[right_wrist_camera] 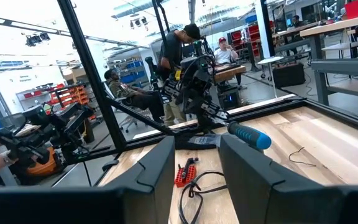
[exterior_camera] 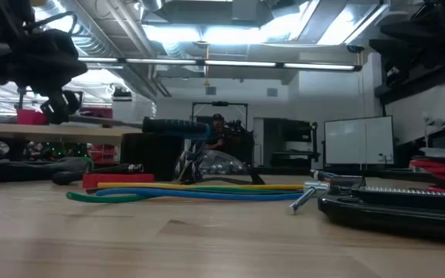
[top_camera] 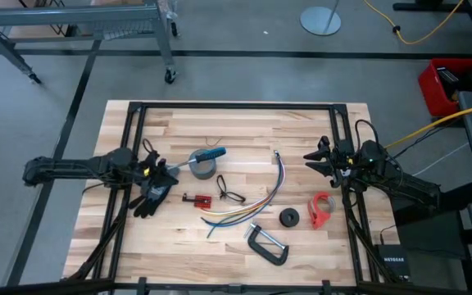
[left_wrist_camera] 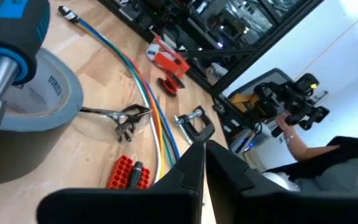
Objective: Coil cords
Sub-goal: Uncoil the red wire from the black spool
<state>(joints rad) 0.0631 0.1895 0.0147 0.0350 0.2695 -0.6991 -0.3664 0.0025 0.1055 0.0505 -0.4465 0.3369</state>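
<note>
The bundle of yellow, blue, green and purple cords (top_camera: 252, 201) lies loose in a long curve on the table's middle; it also shows in the low view (exterior_camera: 191, 191) and the left wrist view (left_wrist_camera: 145, 93). A thin black wire (top_camera: 211, 139) lies farther back. A small round ring (top_camera: 288, 217) rests flat near the bundle's right end. My left gripper (top_camera: 172, 171) hovers shut beside the grey tape roll (top_camera: 201, 168), its fingers (left_wrist_camera: 194, 165) closed on nothing. My right gripper (top_camera: 311, 157) waits open at the table's right side, nothing between its fingers (right_wrist_camera: 157, 165).
A blue-handled screwdriver (top_camera: 211, 154) lies across the tape roll. A black glove (top_camera: 152, 197), a red bit holder (top_camera: 195, 199), safety glasses (top_camera: 229, 195), a C-clamp (top_camera: 267, 244) and a red tool (top_camera: 322, 209) lie around the bundle. People show beyond the table.
</note>
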